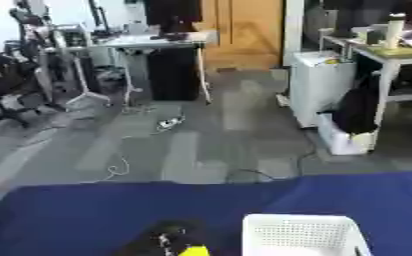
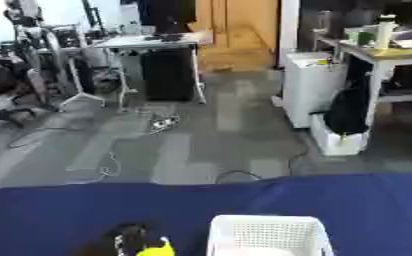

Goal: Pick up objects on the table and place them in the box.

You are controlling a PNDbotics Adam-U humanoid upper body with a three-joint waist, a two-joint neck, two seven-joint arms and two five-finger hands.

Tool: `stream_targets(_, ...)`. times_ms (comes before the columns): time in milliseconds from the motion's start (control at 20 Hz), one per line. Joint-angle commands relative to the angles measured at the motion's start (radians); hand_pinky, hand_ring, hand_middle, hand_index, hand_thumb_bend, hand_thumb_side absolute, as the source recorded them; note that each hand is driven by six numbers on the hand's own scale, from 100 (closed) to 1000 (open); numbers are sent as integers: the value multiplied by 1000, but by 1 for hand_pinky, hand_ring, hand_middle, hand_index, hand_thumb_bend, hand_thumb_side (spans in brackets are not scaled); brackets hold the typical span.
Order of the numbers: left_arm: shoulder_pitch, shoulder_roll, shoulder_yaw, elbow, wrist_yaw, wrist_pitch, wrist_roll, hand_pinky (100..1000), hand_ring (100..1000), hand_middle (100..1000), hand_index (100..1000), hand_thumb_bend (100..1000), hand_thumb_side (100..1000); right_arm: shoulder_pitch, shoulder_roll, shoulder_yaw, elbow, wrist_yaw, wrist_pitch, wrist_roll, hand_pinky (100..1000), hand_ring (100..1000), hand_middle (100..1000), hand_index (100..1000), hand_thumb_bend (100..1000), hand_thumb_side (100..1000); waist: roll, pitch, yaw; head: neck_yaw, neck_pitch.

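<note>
Along the near edge of the blue table [image 1: 87, 210], a white box [image 1: 302, 234] of perforated plastic sits right of centre, cut off by the bottom of both views. Just left of it a dark hand [image 1: 164, 237], seemingly the left, rises from the bottom edge with something yellow [image 1: 194, 250] at its fingers; whether they grip it cannot be told. No right hand shows. Blue cloth lies bare to the far left and far right of the box. Beyond the table's far edge grey carpet runs back to a desk [image 1: 148, 42], a wooden door [image 1: 240, 30] and a white cabinet [image 1: 319, 85], cables [image 1: 166, 122] trailing between.
</note>
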Motion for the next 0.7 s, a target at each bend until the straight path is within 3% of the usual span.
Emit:
stream_targets(50, -12, 14, 5, -11, 34, -6, 1, 1000, 1000, 936, 883, 978, 892, -4, 3, -3, -17, 3, -2, 6, 713, 499, 601, 933, 814, 736, -4, -11, 1, 7, 1)
stream_targets(450, -12, 16, 7, -2, 48, -5, 5, 1000, 1000, 937, 884, 965, 897, -2, 5, -3, -17, 3, -4, 10, 714, 500, 601, 933, 814, 734, -7, -11, 0, 9, 22)
stream_targets(550, -12, 15, 6, 0, 52, -6, 7, 1000, 1000, 933, 883, 969, 894, -1, 3, -3, -17, 1, -4, 10, 714, 500, 601, 934, 814, 734, -7, -13, -1, 7, 75)
stream_targets(650, -12, 15, 7, 4, 60, -8, 16, 1000, 1000, 928, 880, 971, 890, 0, 2, -3, -17, 0, -3, 10, 714, 500, 601, 934, 814, 733, -6, -14, -2, 1, 147)
stream_targets(700, -12, 16, 7, 7, 65, -9, 22, 1000, 953, 912, 890, 992, 892, 1, 2, -4, -17, 0, -2, 10, 714, 500, 601, 934, 814, 734, -6, -15, -2, -1, 183)
